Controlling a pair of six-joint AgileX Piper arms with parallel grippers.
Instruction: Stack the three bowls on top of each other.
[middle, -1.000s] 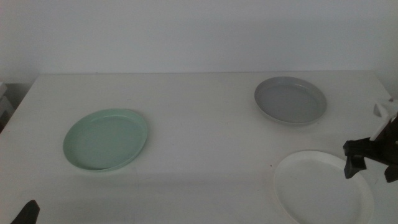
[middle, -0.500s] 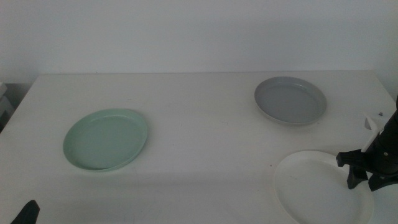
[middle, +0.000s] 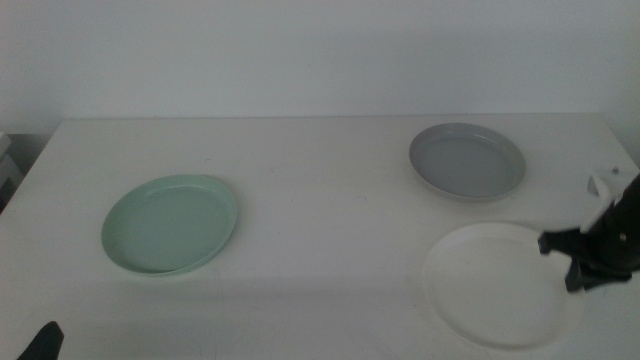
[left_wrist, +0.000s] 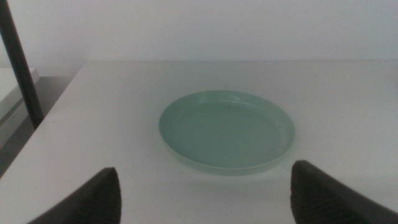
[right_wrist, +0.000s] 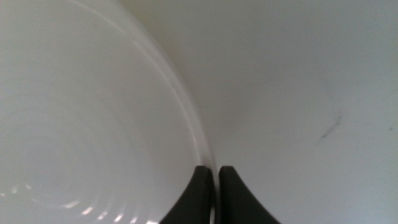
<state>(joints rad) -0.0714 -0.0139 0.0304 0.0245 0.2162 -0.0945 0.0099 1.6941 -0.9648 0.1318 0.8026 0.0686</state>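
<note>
right hand (middle: 580, 262) clamped on white bowl (middle: 495, 285) rim, lower right | left hand (left_wrist: 202, 198) apart, waits facing mint green bowl (middle: 170, 223), left | grey bowl (middle: 467, 161) upper right | bowls look stiff, light, slick: grip the rim

A white desk (middle: 320, 190) fills most of the middle view, its far edge meeting a plain pale wall (middle: 320, 55). At the desk's left edge a white boxy object (middle: 8, 165) stands just beside it, too cut off to identify. In the left wrist view a dark slanted pole (left_wrist: 20, 62) rises beside the desk's corner, with a light ledge (left_wrist: 13, 93) behind it. The right wrist view shows a faint dark scuff (right_wrist: 331, 126) on the desk surface
</note>
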